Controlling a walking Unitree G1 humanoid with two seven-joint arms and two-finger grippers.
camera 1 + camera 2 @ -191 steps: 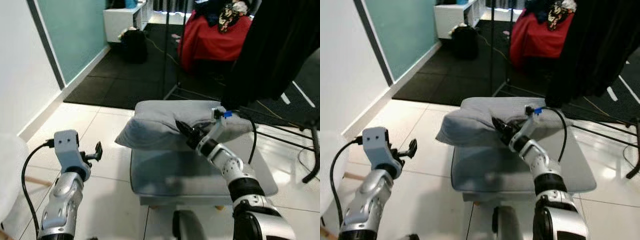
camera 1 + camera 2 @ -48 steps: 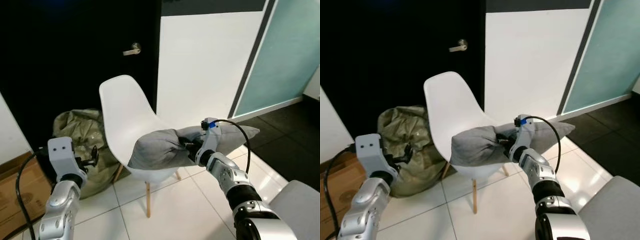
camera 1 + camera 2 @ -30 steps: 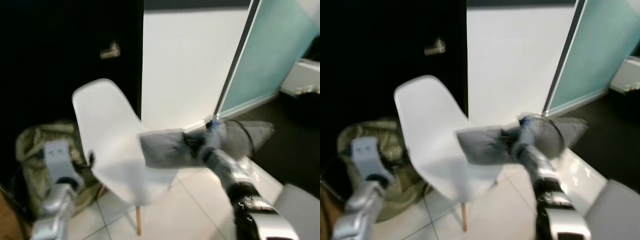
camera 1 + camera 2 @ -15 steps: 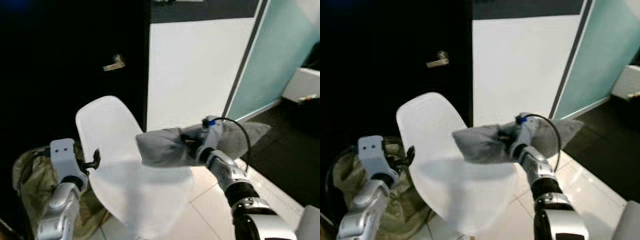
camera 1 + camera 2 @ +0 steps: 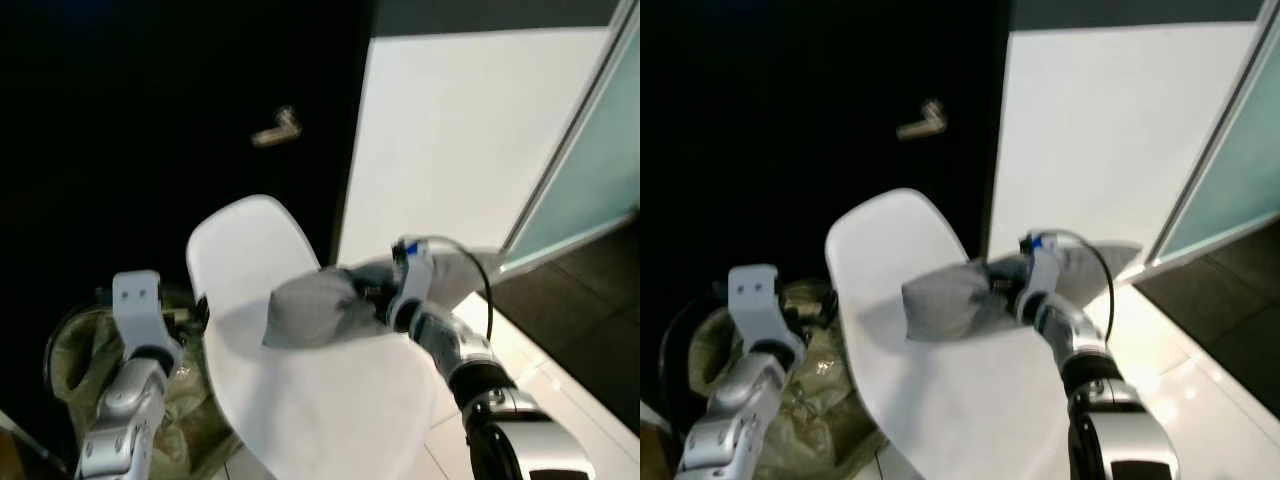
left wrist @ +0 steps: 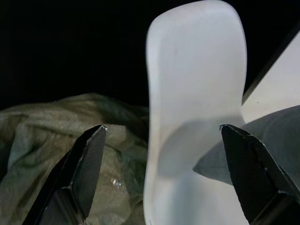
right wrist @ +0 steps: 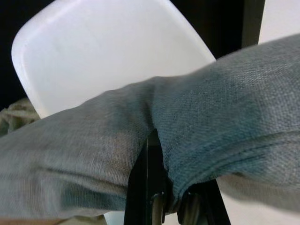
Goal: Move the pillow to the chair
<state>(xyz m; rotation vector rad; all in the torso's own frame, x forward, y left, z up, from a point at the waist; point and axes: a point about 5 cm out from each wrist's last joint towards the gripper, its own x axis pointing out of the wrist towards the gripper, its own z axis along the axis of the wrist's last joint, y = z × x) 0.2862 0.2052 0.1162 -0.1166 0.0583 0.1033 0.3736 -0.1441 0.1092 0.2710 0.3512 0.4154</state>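
One grey pillow (image 5: 330, 300) hangs from our right pincer (image 5: 378, 298), whose fingers are clamped together on a fold of the fabric near its middle; in the right wrist view the cloth bunches around the black fingers (image 7: 149, 187). The pillow is held over the seat of the white chair (image 5: 300, 400), its free end reaching out beyond the pincer toward the chair's backrest, and it looks close above the seat or just grazing it; we cannot tell which.

We judge that we are in the placing step: carriage is done and the drop is not yet made. The next move calls for lowering the right pincer until the pillow's weight rests on the seat, then parting the fingers and drawing back without dragging the fabric off the smooth shell.

Our left pincer (image 6: 164, 173) is held up to the side of the chair with its fingers spread wide apart and nothing between them; beyond it lies an olive-green bag (image 5: 75, 350) on the floor, next to the chair.

We can read no brand, label or writing anywhere.
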